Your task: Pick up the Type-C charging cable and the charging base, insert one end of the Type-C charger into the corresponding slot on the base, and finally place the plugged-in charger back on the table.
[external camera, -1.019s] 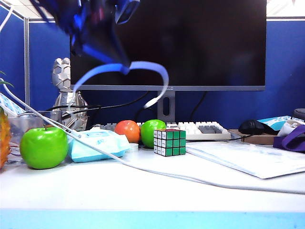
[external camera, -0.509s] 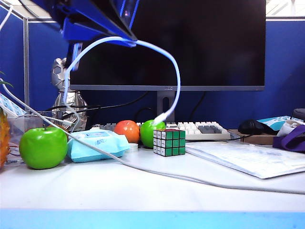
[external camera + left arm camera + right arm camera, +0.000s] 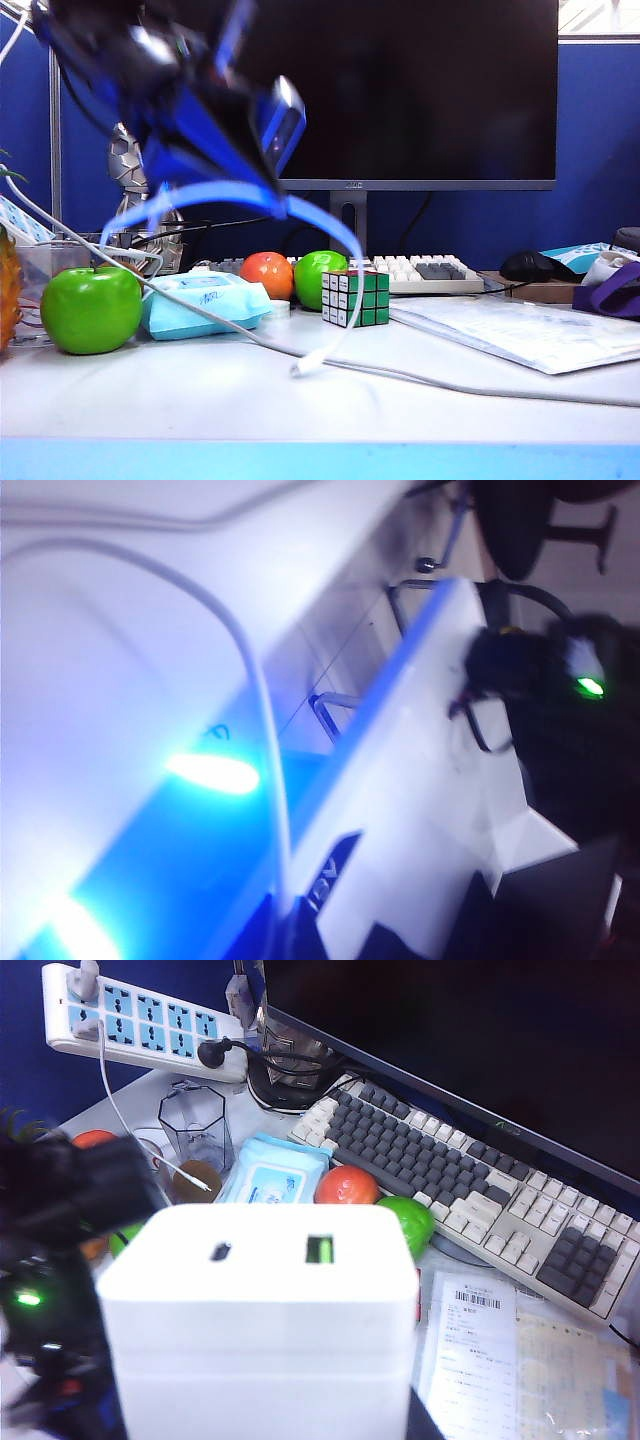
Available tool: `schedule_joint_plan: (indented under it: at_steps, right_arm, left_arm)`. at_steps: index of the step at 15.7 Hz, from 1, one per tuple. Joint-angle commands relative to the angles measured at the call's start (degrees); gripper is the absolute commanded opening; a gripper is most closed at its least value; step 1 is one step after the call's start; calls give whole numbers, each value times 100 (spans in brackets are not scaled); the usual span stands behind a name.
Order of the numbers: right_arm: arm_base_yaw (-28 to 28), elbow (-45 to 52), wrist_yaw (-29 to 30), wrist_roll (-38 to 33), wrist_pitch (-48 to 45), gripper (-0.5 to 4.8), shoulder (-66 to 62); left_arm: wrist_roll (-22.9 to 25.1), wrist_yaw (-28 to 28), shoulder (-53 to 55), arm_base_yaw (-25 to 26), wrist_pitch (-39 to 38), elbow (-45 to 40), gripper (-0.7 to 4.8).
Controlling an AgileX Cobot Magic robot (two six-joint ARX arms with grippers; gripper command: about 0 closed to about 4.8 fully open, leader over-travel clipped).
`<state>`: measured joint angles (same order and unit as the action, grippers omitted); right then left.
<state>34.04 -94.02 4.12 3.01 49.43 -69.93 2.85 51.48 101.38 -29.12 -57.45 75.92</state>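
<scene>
The exterior view shows the broad white table point(image 3: 300, 410) with its light blue front edge closest to us. A small white plug end of the thin white Type-C charging cable point(image 3: 330, 235) hangs down and just about touches the table top. The cable loops up to the left gripper point(image 3: 262, 200), a blurry blue shape high on the left, which is pinched tight on the cable. Near the plug, a thicker white cable point(image 3: 450, 383) lies across the table. Farther back sit a round green apple point(image 3: 91, 309), a soft pale blue packet point(image 3: 205, 303) and a colourful Rubik's cube point(image 3: 355, 298). Behind them stands a big black monitor point(image 3: 420, 90).

In the right wrist view, the small glossy white charging base point(image 3: 258, 1330) fills the front, up off the table. The right gripper is clamped on it, though its fingers are hidden.
</scene>
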Motion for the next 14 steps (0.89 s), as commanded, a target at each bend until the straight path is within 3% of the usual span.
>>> schedule_joint_plan:
  at_steps: [1, 3, 4, 5, 6, 8, 9, 10, 11, 12, 14]
  right_arm:
    - [-2, -37, 9, 0, -170, -5, 35]
    - [-2, -37, 9, 0, -166, -6, 35]
    - [-2, -37, 9, 0, -168, -5, 35]
    - [-4, -37, 9, 0, -168, -5, 35]
    - [-4, -37, 7, 0, -168, -6, 33]
    - [-2, -37, 7, 0, -168, -5, 35]
    - [-2, -37, 7, 0, -168, -5, 33]
    - [-4, -37, 9, 0, -170, -5, 33]
    - [-2, -37, 7, 0, -168, -5, 33]
    - [-2, -37, 9, 0, -170, -5, 33]
    - [-2, -37, 9, 2, -175, -6, 33]
  left_arm:
    - [-94, -24, 485, 2, 612, 24, 10]
    - [-94, -24, 560, 2, 1043, 24, 144]
    - [-98, 22, 549, 2, 1290, 44, 329]
    - [-96, 37, 549, 2, 1353, 68, 431]
    - [37, -348, 546, 2, 1338, 334, 479]
    - [535, -1237, 535, 2, 1292, 586, 479]
    - [1141, -1801, 531, 2, 1187, 769, 479]
    - [2765, -2791, 531, 0, 905, 1069, 479]
    - [3392, -2857, 533, 2, 866, 1082, 479]
    - [4859, -2667, 562, -31, 763, 1080, 479]
    - [5580, -2588, 601, -94, 844, 1080, 479]
